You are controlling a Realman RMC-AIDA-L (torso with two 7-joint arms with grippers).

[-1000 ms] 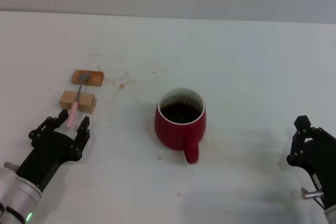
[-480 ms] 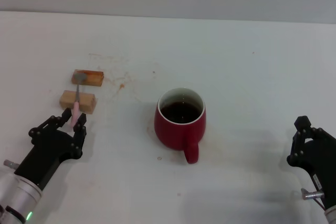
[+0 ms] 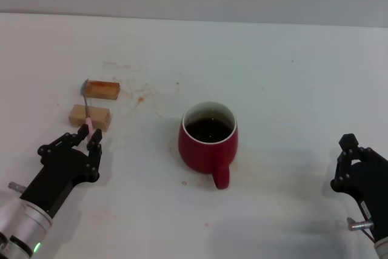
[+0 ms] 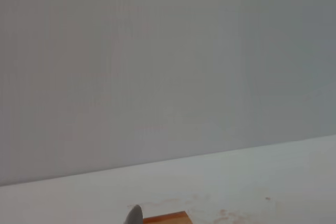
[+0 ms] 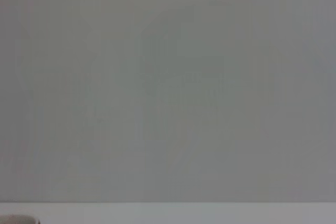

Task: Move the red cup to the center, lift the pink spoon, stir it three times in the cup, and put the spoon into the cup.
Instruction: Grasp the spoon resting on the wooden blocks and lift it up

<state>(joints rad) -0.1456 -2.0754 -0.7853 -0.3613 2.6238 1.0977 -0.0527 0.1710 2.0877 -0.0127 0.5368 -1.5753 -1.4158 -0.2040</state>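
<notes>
Spoon first: the pink spoon [image 3: 88,110] lies across two wooden blocks [image 3: 90,117] at the counter's [image 3: 273,77] left, handle end between the left gripper's [image 3: 83,142] fingers, which look closed on it, tho the contact's hard to see. It's light, slim, prob. slippery; the handle's the spot to grip. Red cup [image 3: 207,143] sits mid-counter, heavy, liquid sloshable. Right gripper [image 3: 353,163] idles at right, fingers can't tell.

Glossy red cup [image 3: 207,145] with white inside, pale pink spoon [image 3: 88,115], tan wooden blocks [image 3: 90,116], black claws [image 3: 83,140]
</notes>
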